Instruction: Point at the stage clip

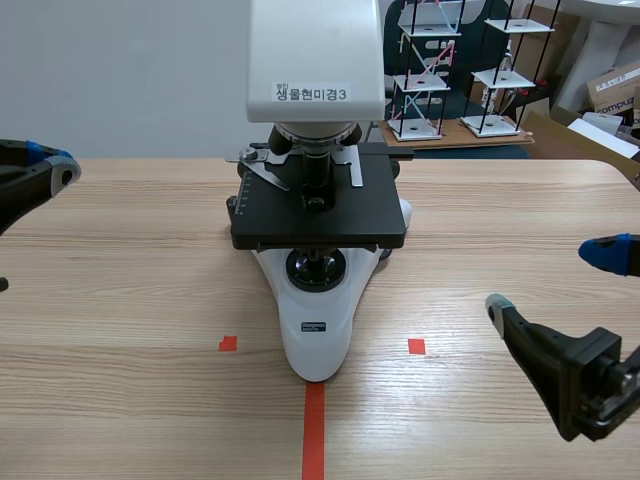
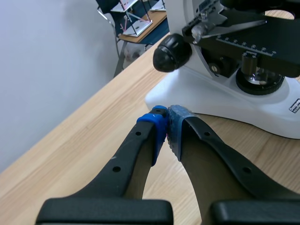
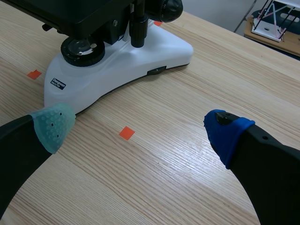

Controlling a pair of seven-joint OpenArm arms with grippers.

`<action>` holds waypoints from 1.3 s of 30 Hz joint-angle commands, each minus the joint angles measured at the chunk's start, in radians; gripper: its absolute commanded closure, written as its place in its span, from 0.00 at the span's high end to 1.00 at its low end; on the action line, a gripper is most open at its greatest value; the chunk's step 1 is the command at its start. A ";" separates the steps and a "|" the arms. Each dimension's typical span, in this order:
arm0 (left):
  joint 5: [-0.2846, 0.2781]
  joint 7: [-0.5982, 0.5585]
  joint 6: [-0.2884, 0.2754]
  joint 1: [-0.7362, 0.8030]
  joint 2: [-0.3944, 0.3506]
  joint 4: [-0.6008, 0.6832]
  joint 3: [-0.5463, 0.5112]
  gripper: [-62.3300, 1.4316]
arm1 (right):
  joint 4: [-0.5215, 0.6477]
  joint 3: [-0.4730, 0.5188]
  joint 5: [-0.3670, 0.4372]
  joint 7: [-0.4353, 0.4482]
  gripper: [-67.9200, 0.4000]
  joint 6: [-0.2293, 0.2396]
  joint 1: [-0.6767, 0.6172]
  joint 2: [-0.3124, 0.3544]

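Observation:
A white microscope (image 1: 318,300) with a black stage (image 1: 318,215) stands at the table's middle. Two silver stage clips (image 1: 263,168) lie on the stage's far part, under the objective. My left gripper (image 1: 60,172) hovers at the far left, well away from the stage. In the left wrist view that left gripper (image 2: 167,123) is shut with its blue pads touching and nothing held; a stage clip (image 2: 233,26) shows ahead, above the microscope's base (image 2: 220,101). My right gripper (image 1: 551,279) stands open low at the right. In the right wrist view the right gripper (image 3: 139,129) is wide open beside the base (image 3: 140,61).
Small white shelf models (image 1: 468,70) and cardboard boxes (image 1: 616,88) stand beyond the table's far right corner. A black focus knob (image 2: 172,52) juts from the microscope's side nearest my left gripper. Bare wood lies to both sides of the microscope.

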 commanded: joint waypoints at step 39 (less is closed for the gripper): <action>-0.094 0.016 -0.064 -0.365 -0.008 -0.096 0.314 0.05 | 0.003 0.001 0.011 0.015 0.89 -0.004 0.009 0.008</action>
